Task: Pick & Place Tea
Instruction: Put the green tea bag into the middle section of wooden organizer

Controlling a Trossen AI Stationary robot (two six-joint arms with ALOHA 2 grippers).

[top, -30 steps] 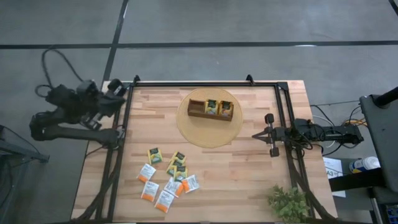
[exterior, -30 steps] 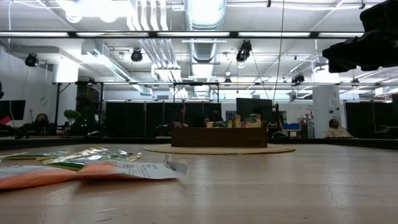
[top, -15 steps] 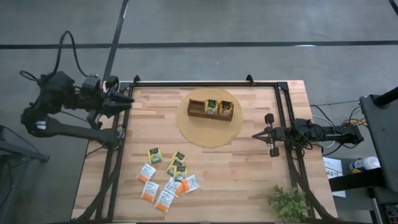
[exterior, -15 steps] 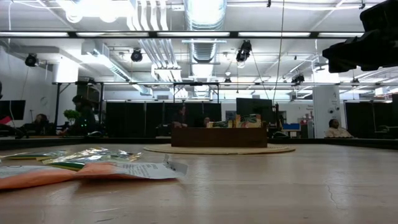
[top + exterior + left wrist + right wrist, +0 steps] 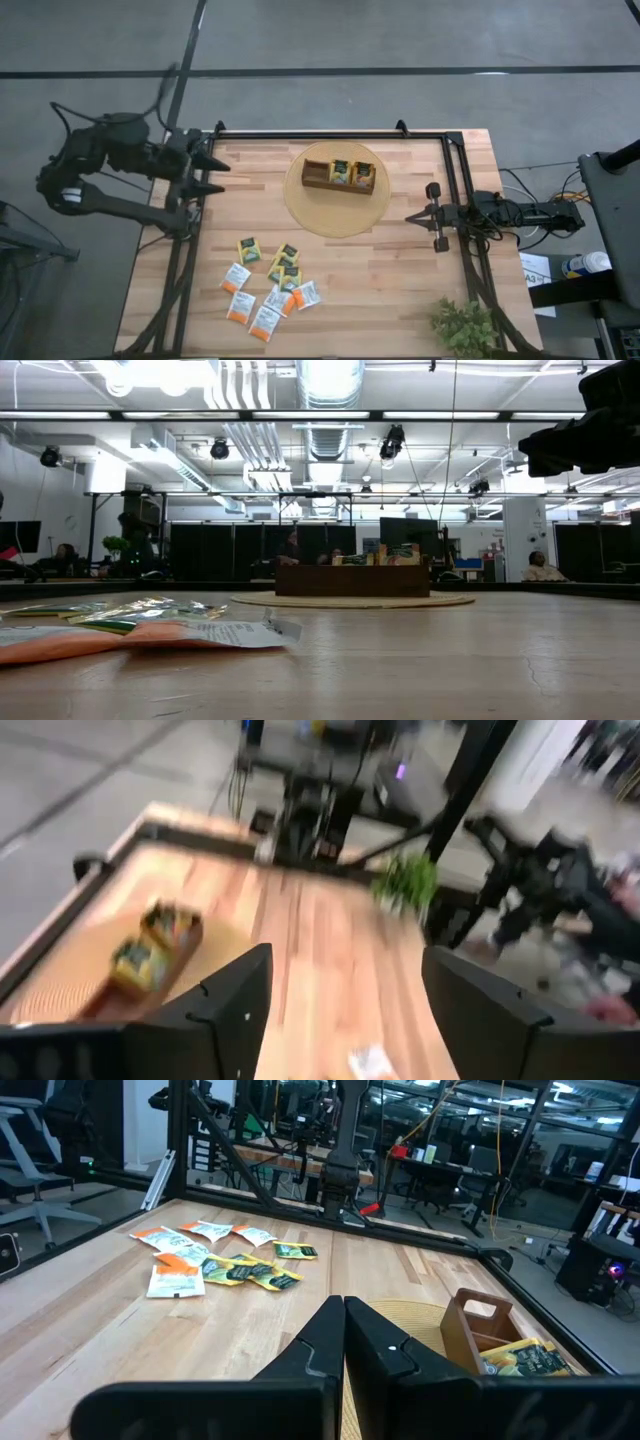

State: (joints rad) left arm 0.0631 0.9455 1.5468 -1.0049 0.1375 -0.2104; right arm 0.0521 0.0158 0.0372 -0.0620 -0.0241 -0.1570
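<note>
Several tea packets [image 5: 268, 285], white-and-orange and yellow-green, lie flat in a loose cluster on the wooden table, near its front left; they also show in the low view [image 5: 150, 625] and the right wrist view [image 5: 215, 1255]. More yellow-green packets [image 5: 351, 173] stand in the brown wooden tray [image 5: 316, 178], which rests on a round woven mat [image 5: 337, 215]. My left gripper [image 5: 212, 173] hangs open over the table's left edge, clear of everything; its wrist view [image 5: 345, 1020] shows nothing between the fingers. My right gripper [image 5: 418, 216] stays shut at the right side, level [image 5: 343, 1342].
A small green plant [image 5: 463, 325] stands at the near right corner. A black frame [image 5: 330, 134] runs along the table's far, left and right edges. Bare wood lies between the packet cluster and the mat, and across the table's middle [image 5: 380, 270].
My left gripper has come down from its folded rest beside the table's far left corner, swung out over the left edge toward the right and near side, tipped to point across the table, and opened. Packets, tray and right arm have kept still.
</note>
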